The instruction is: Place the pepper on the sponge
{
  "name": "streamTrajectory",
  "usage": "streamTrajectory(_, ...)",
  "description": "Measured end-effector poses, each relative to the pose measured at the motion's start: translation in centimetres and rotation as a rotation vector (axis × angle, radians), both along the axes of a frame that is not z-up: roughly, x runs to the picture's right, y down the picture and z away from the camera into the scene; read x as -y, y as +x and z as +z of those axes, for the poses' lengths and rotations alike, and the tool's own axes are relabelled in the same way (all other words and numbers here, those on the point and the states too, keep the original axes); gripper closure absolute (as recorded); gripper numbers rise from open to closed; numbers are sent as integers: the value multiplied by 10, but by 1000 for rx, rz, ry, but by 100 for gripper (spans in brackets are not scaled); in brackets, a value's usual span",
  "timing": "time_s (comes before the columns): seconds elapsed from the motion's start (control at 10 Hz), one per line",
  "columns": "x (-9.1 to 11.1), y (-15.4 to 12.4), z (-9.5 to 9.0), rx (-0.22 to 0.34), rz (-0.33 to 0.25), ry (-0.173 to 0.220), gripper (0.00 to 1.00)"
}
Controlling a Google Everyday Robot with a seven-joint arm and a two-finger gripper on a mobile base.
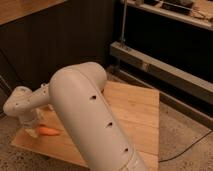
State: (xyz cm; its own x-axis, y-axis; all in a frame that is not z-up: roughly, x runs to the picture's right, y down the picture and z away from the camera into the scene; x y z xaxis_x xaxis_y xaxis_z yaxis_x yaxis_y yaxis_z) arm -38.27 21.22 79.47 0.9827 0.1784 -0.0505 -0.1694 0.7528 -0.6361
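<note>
The pepper (48, 131) is lying flat on the wooden counter (136, 107), close to the counter's left corner and just inside its front-left edge, with its length running roughly along that edge. It is resting on bare wood, orange against the pale boards.

The tool (32, 128) is hanging low over that same left corner, just beside the pepper's left end, below the rounded white wrist. Whether it is touching the pepper cannot be told, and how far open it is, or whether it is gripping anything, cannot be told either.

The robot's thick white arm (87, 117) is reaching across the middle of the view, covering much of the counter's front half, then bending back toward the left corner, where the wrist is sitting.

A dark cable (186, 149) is trailing over the speckled floor (187, 127) off the counter's right edge. A metal rack (165, 67) is standing behind the counter's far corner, against a dark wall (65, 40).
</note>
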Motion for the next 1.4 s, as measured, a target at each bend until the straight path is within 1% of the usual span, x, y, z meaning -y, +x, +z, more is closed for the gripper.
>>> streamTrajectory(0.2,-6,-2,7,0,-5,-7,37)
streamTrajectory(0.3,-8,-3,9,4,-6,-10,42)
streamTrajectory(0.5,-13,-3,14,3,-10,-15,66)
streamTrajectory(0.6,-13,-3,15,3,-11,-14,74)
streamTrajectory(0.8,-9,-1,14,-5,-8,-8,95)
streamTrajectory(0.9,-5,1,10,-19,0,-2,100)
streamTrajectory(1.0,2,5,3,-37,11,9,100)
streamTrajectory(1.1,11,10,-5,-54,22,29,100)
streamTrajectory(1.2,24,22,-18,-92,29,59,100)
streamTrajectory(1.4,34,43,-35,-146,34,93,100)
